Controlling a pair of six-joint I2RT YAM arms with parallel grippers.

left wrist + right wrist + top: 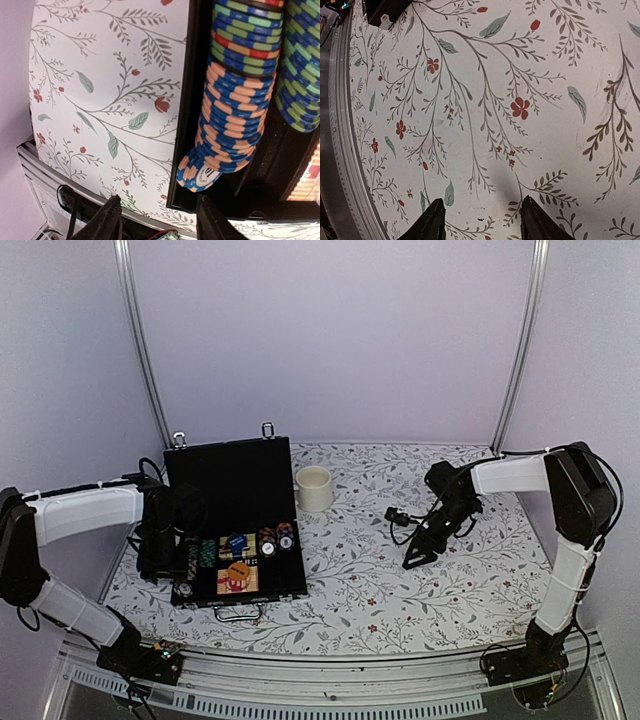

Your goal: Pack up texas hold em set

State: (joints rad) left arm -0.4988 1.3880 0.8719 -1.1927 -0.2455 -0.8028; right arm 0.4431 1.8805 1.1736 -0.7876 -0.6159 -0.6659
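case (235, 475) open at left edge of table (400, 585) | left claw (157, 212) released, empty, beside chips (235, 115), likely seating them | right claw (482, 217) released, idle

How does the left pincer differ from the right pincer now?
The left pincer hangs at the left edge of the open case; the right pincer hangs far to the right of it. Near the left pincer lie striped chips; under the right pincer is only flowered cloth. Both are open and empty.
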